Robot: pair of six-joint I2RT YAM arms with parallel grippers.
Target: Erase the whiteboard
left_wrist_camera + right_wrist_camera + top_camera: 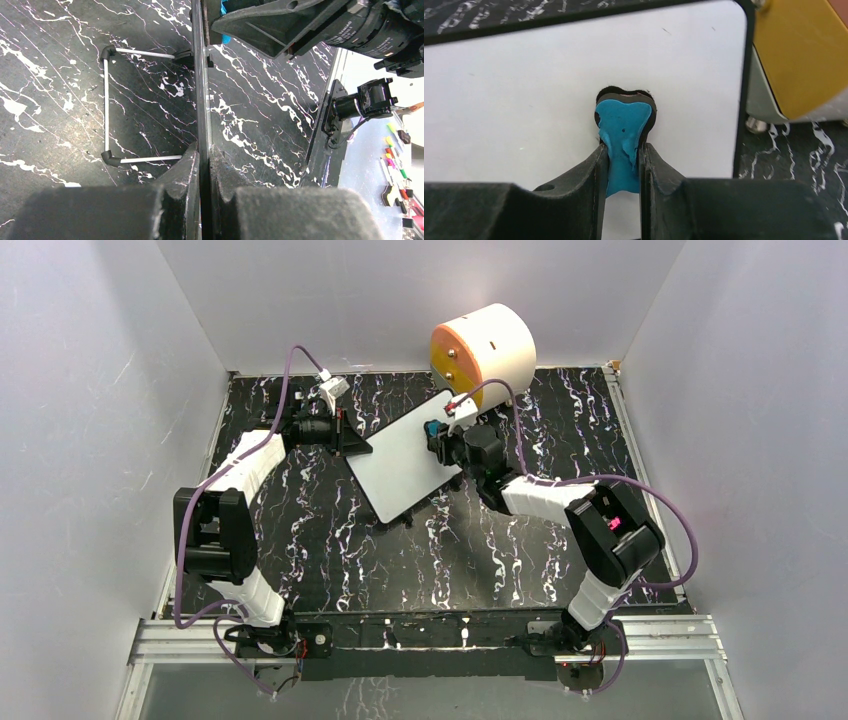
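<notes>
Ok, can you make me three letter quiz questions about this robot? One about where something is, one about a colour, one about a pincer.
1. Where is the round drawer unit?
A. behind the whiteboard
B. on the whiteboard
C. by the arm bases

2. What colour is the eraser in the right pincer?
A. red
B. blue
C. green

3. What is the left pincer doing?
A. hanging open
B. holding a pen
C. shut on the whiteboard's edge

Answers: 1 A, it stands past the board; 2 B, blue shows in the grip; 3 C, it pinches the board's edge.
</notes>
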